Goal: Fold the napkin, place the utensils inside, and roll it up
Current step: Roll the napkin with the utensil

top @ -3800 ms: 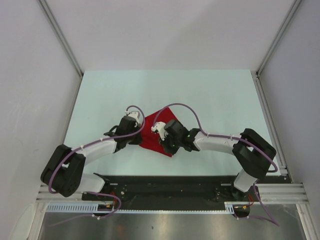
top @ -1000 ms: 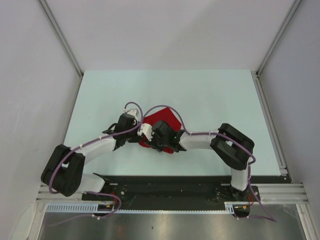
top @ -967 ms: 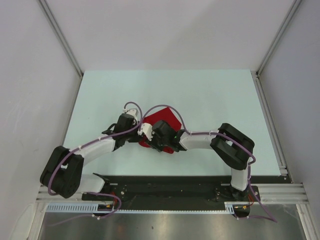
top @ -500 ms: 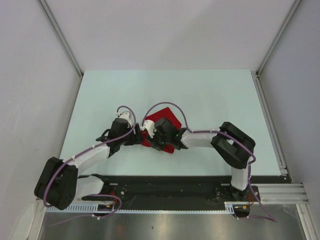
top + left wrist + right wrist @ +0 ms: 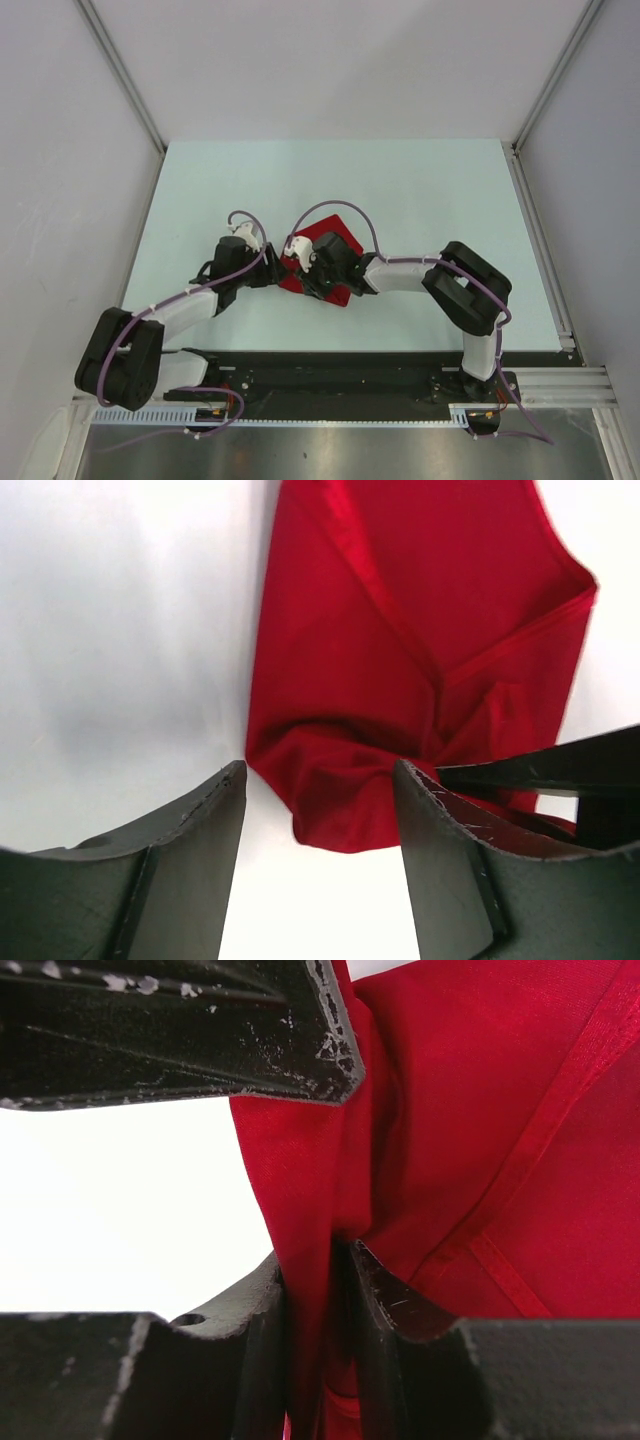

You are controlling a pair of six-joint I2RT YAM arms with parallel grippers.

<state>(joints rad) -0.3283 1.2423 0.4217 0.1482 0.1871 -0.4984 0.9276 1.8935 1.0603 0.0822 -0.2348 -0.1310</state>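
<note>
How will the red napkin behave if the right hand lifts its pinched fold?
Probably floppy: the napkin bunches into soft creases where the right hand pinches it, so the rest would likely drape. It looks thin and light, so a push would probably wrinkle it rather than slide it whole.

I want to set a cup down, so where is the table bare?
The table is bare across its far half beyond the napkin, and right of the right arm. Crowded mid-table, where left hand and right hand meet at the napkin.
</note>
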